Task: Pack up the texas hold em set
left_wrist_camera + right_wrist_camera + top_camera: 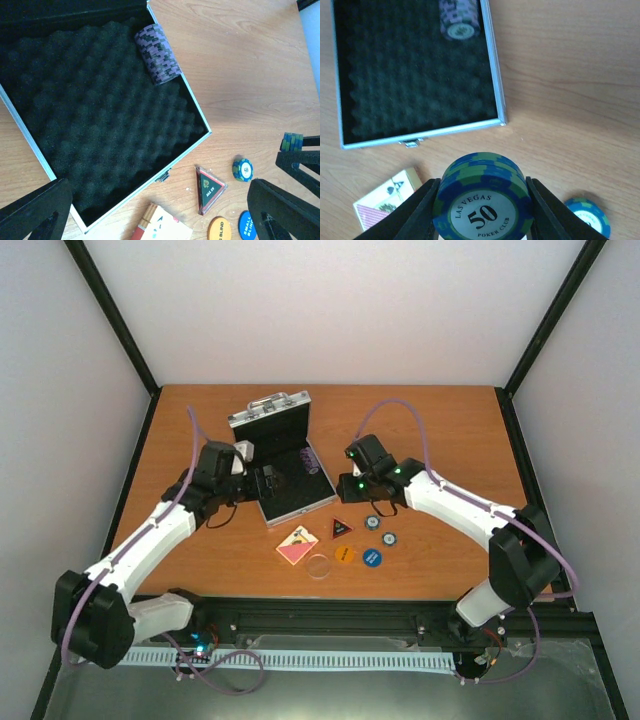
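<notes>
Wood table [450,420] | open case [494,75] | deck [297,546], triangle [341,528] beside | right fingers [412,210]: chips [482,200]

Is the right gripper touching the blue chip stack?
Touching. The right wrist view shows both fingers pressed against the sides of the blue chip stack.

Open silver case [272,423], black foam lining, lid upright at 12 o'clock; purple roll [310,462] in its 2 o'clock corner. At the case's 5 o'clock lie the pink deck [297,545], triangle [342,528], clear disc [319,566], orange disc [345,554], blue disc [372,558] and two chips [372,522]. The blue-green stack [482,192] sits clamped in the right gripper [481,212].
</notes>
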`<state>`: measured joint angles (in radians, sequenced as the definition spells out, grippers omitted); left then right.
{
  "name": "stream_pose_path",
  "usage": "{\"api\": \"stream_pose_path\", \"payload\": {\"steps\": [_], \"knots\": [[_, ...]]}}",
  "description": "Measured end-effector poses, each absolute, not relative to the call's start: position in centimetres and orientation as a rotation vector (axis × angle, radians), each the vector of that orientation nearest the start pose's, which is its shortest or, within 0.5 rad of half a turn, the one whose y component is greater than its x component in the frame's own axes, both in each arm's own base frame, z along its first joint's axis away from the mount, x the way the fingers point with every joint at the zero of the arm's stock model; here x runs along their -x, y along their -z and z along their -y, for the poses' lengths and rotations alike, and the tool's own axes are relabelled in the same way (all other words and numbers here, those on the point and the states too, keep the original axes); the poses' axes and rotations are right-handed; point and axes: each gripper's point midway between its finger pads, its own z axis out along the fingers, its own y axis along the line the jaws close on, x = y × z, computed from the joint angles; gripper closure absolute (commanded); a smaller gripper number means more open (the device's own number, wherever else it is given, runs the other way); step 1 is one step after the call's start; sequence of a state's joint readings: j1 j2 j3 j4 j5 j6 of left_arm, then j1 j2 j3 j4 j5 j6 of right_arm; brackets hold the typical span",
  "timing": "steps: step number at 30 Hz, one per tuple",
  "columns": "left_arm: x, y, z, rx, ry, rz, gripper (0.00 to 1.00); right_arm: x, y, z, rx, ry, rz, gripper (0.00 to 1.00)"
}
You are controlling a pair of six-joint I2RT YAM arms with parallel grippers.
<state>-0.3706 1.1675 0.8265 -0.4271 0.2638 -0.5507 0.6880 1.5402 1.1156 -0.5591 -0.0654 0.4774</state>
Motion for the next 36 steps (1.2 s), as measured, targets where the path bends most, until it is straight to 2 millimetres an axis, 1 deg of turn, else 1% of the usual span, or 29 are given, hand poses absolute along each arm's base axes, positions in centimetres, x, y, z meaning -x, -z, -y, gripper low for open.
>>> {"api": "stream_pose_path", "payload": {"steps": [2,5,9,12,16,18,20,24,28,30,36], "knots": [[-30.0,-16.4,16.3,0.096,0.744,-2.419,0.01,-30.4,-13.2,-26.4,0.278,-0.536,-2.604,0.97],[-30.1,-16.2,16.5,0.099,0.754,-2.422,0.01,-30.8,-13.8,-27.3,0.285,-0.58,-2.582,0.97],[-30.1,-15.2,17.0,0.083,0.775,-2.459,0.0,-30.4,-13.9,-28.0,0.358,-0.62,-2.573,0.97],[-29.8,-15.1,17.4,0.047,0.793,-2.486,0.0,-29.8,-13.7,-28.3,0.443,-0.645,-2.557,0.97],[-29.9,-17.0,18.4,-0.031,0.849,-2.464,0.0,-28.4,-13.3,-28.0,0.569,-0.655,-2.532,0.97],[-29.8,-17.8,19.0,-0.067,0.882,-2.456,0.0,-27.9,-13.5,-27.8,0.627,-0.66,-2.503,0.97],[-29.7,-18.1,19.5,-0.1,0.92,-2.458,0.0,-27.3,-13.9,-27.6,0.681,-0.66,-2.465,0.97],[-29.1,-17.4,20.6,-0.147,0.999,-2.495,0.0,-26.5,-14.6,-27.5,0.764,-0.664,-2.396,0.97],[-28.5,-16.1,21.5,-0.176,1.08,-2.551,0.0,-26.3,-15.1,-28.0,0.824,-0.686,-2.342,0.97],[-28.3,-15.8,21.9,-0.188,1.119,-2.561,0.0,-26.1,-15.2,-28.3,0.85,-0.697,-2.329,0.97],[-27.7,-16.5,23.2,-0.24,1.248,-2.536,0.01,-24.6,-15.2,-29.6,0.939,-0.717,-2.3,0.97]]}}
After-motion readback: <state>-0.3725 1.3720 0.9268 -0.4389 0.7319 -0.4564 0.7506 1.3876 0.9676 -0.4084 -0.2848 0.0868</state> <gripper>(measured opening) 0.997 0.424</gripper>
